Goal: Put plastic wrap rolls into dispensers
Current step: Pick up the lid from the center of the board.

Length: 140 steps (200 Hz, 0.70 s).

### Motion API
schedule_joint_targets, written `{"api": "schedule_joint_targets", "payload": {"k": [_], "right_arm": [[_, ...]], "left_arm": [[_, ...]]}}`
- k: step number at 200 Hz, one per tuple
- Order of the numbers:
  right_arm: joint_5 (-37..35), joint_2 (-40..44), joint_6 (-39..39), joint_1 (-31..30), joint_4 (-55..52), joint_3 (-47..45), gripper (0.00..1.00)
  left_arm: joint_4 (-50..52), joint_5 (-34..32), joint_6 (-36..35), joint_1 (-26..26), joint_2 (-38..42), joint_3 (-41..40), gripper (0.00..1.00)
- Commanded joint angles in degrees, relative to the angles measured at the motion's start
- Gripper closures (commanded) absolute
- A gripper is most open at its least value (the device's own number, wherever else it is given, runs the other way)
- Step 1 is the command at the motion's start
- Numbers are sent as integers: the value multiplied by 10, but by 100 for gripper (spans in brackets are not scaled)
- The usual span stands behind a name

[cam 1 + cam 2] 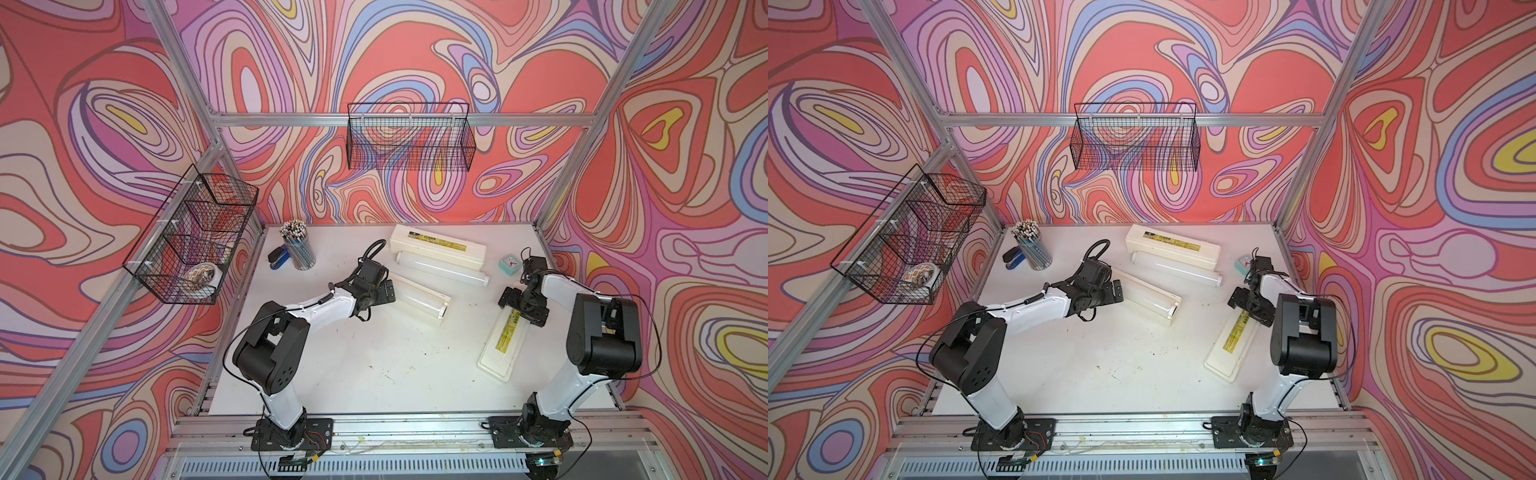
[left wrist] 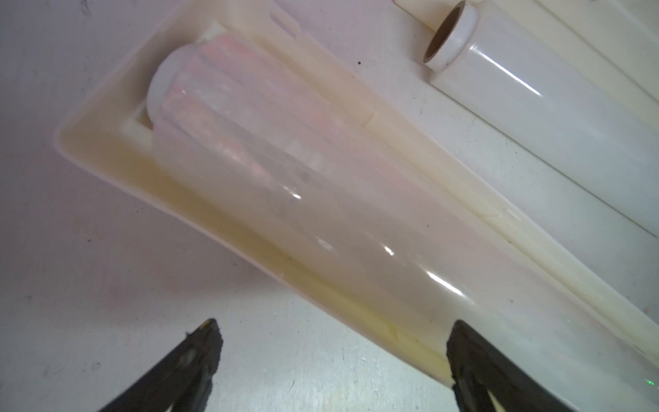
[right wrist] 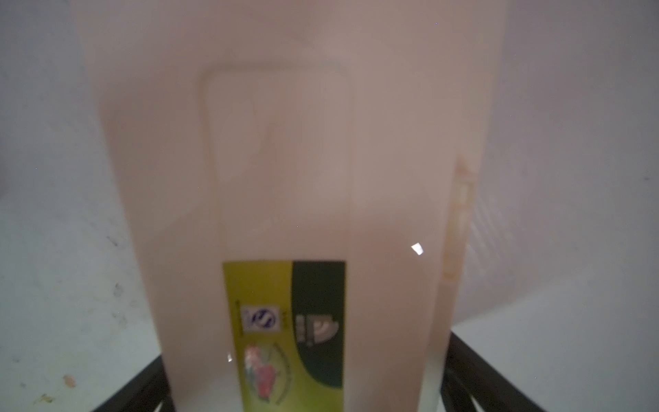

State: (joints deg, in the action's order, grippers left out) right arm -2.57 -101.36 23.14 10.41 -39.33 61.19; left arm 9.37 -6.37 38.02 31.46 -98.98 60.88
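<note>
Left fingers point(image 2: 198, 362): black, blunt-tipped, spread wide, gripping nothing. One tip hangs over the bare white worktop point(image 1: 353, 357), the other over the near edge of the open dispenser point(image 2: 107, 146). That dispenser is a long, shallow cream plastic trough with rounded corners, yellowed along its near wall. One plastic wrap roll point(image 2: 321, 221) lies lengthwise inside it, glossy translucent white, its rounded end close against the trough's end wall. Right fingers point(image 3: 478, 378): also wide, one on either side of a loose dispenser point(image 3: 285, 160) lid lying flat near the right edge of the worktop. Whether they touch its sides cannot be judged. The lid is smooth milky plastic with a yellow-and-black label strip down the middle. Second roll point(image 1: 442, 270): shiny white, with a hollow brown tube end. It lies loose on the worktop against the front of a second dispenser point(image 1: 436, 246) at the back, which is shut and has the same label on top. Back left corner: cup of pencils point(image 1: 298, 249), packed full, with a blue stapler point(image 1: 277, 258) just beside it. A small teal clock point(image 1: 510, 266) stands near the back right. Side wire basket point(image 1: 166, 232), black mesh, holds a patterned round dish point(image 1: 203, 276).
</note>
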Motion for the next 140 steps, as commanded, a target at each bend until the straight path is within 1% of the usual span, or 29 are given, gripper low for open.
{"api": "schedule_joint_targets", "payload": {"k": [1, 25, 38, 47, 59, 65, 83, 100, 106, 124, 140], "right_arm": [[-13, -22, -6, 0, 5, -4, 2], [-6, -34, -15, 0, 18, -1, 3], [8, -34, -24, 0, 27, 0, 11], [20, -26, -33, -1, 28, 2, 18], [44, -5, -47, -1, 34, -2, 28], [55, 25, -53, 0, 37, -4, 33], [90, 72, -65, -1, 38, -7, 42], [128, 95, -70, -4, 27, 7, 50], [137, 100, -74, -8, 21, 17, 51], [169, 104, -94, -30, 18, 52, 52], [172, 84, -120, -66, 12, 106, 53]], "left_arm": [[3, -1, -8, 0, 18, 9, 0], [17, -5, 4, -3, 21, 15, 0], [28, -4, 24, -8, 20, 17, 0], [34, 2, 43, -13, 19, 19, 0], [33, 7, 59, -18, 19, 21, 0], [30, 7, 65, -18, 19, 21, 0], [31, 1, 72, -18, 25, 22, 0], [39, -10, 73, -21, 36, 20, 1], [46, -11, 73, -23, 41, 19, 2], [79, -11, 79, -37, 57, 10, 8], [84, -11, 87, -50, 77, -13, 14]]}}
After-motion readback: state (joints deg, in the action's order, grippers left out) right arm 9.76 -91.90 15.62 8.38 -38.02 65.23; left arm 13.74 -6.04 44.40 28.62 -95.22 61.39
